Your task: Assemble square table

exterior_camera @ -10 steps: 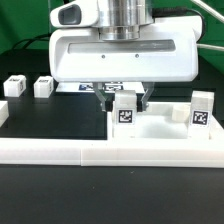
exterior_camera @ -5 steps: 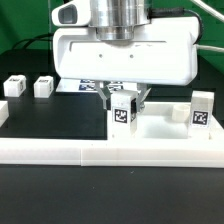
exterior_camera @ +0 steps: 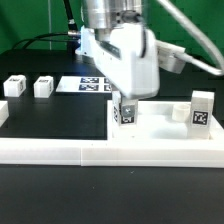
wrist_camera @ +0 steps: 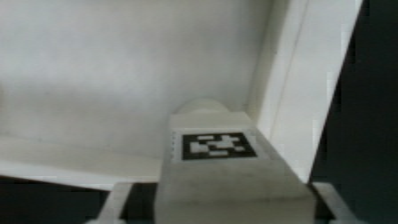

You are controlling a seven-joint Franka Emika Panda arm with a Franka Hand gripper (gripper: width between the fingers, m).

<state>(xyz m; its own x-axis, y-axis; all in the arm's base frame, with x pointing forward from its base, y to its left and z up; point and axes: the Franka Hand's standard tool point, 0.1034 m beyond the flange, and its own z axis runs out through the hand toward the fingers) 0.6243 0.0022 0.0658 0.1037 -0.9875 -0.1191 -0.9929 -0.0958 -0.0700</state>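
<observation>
White and small, the block leg (exterior_camera: 126, 110) with its black-and-white tag (exterior_camera: 127, 113) is at a corner of the big white tabletop (exterior_camera: 160, 135) in the exterior view, and in the wrist view the fingers (wrist_camera: 125, 205) are clamped on it beside the raised rim (wrist_camera: 299, 80).

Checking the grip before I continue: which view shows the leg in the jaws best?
The wrist view: the leg fills the centre, tag facing the camera, a jaw at each side. The exterior view shows most of the leg at a corner of the tabletop; only one finger shows against the leg's side.
</observation>
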